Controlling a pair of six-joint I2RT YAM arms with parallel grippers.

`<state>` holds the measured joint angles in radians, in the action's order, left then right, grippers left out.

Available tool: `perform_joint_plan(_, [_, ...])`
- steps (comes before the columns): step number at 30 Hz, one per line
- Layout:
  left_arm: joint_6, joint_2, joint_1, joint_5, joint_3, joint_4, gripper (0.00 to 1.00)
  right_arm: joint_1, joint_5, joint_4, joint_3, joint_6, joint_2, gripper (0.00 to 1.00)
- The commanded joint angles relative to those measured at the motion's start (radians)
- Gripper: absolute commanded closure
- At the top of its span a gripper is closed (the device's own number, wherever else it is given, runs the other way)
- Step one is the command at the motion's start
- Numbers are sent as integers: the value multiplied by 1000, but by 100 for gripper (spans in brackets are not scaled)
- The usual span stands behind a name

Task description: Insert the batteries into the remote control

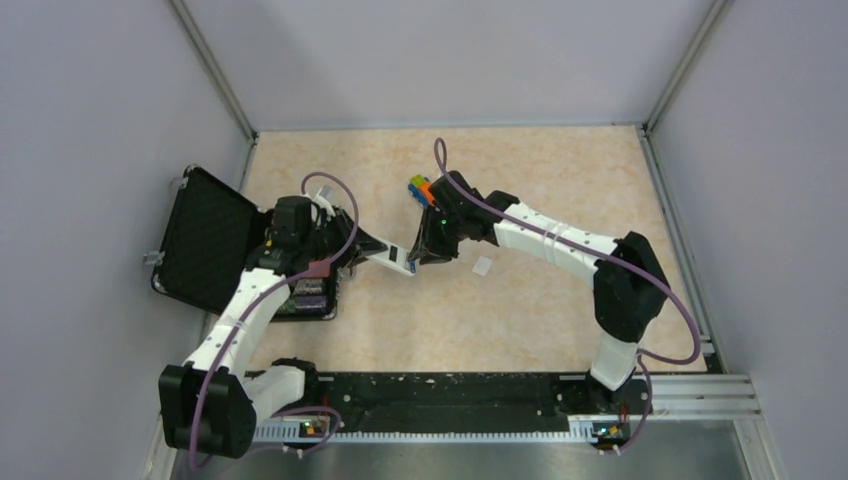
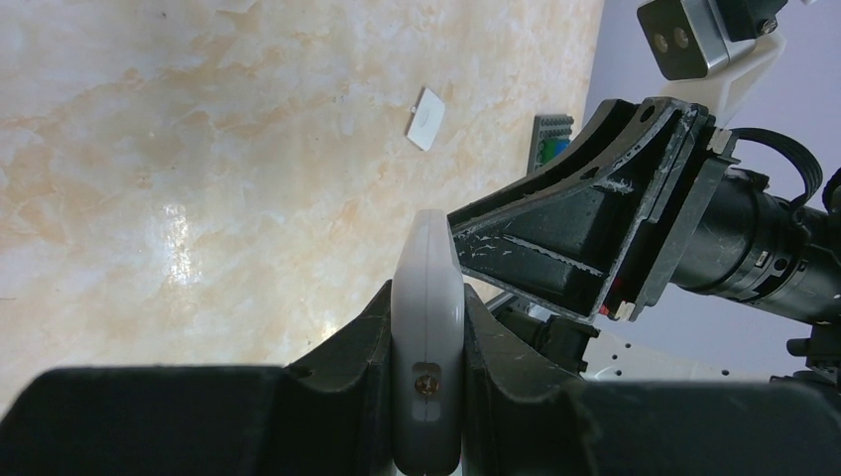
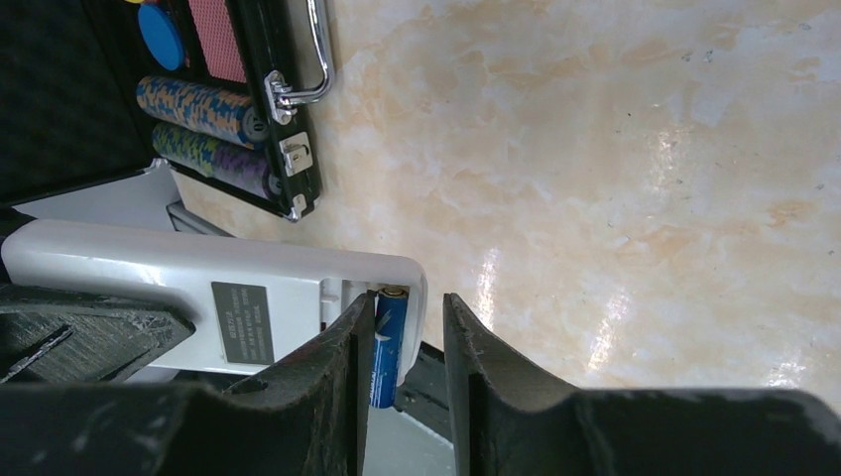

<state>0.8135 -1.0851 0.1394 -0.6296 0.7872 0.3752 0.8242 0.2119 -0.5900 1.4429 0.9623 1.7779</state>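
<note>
Remote control [image 2: 428, 337]: held off the table with its near end in the left gripper. The plain white back, which carries a small dark label, faces the right wrist camera, and the battery bay at the free end is uncovered.
Left gripper [image 2: 428, 293]: closed firmly on the remote control, with one black finger pressed against each side.
Right gripper [image 3: 409, 302]: jaws partly apart at the free end of the remote control. Nothing is clamped between them.
Blue battery [image 3: 389, 342]: lies lengthwise in the open bay, right against the inner face of one right finger [image 3: 332, 382]. A clear gap separates it from the other finger.
Meeting point: in the top view the two grippers come tip to tip above the middle of the table, the left gripper [image 1: 372, 248] reaching in from the left and the right gripper [image 1: 425, 252] from the right, with the remote control [image 1: 397, 258] between them.
White flat piece [image 1: 482, 266]: small and rectangular, lying loose on the table just beside the right gripper and touching nothing.
Toy car [image 1: 422, 190]: orange, blue and green, on the table just beyond the right gripper's wrist.
Grey studded plate [image 2: 551, 139]: seen only in the left wrist view, partly hidden behind the right gripper, with some blue and green showing on it.
Black case [image 1: 205, 240]: lies open at the left side of the table under the left arm, with its lid folded outward. A silver handle and latch show on its rim.
Poker chips [image 3: 198, 104]: stacked in rows inside the black case.
Table [image 1: 520, 310]: a beige marbled surface.
</note>
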Motion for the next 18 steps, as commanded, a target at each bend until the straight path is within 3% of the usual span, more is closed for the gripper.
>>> perform_joint_plan(1, [18, 7, 2, -11, 32, -59, 100, 13, -17, -5, 46, -2, 11, 71])
perform_joint_plan(5, [20, 4, 2, -12, 34, -50, 100, 13, -39, 2, 37, 13, 2, 70])
perform_joint_plan(10, [8, 0, 2, -3, 32, -27, 100, 11, -32, 93, -8, 36, -44, 53])
perform_joint_plan(18, [-10, -12, 2, -4, 40, -8, 100, -15, 7, 166, -82, 66, -131, 39])
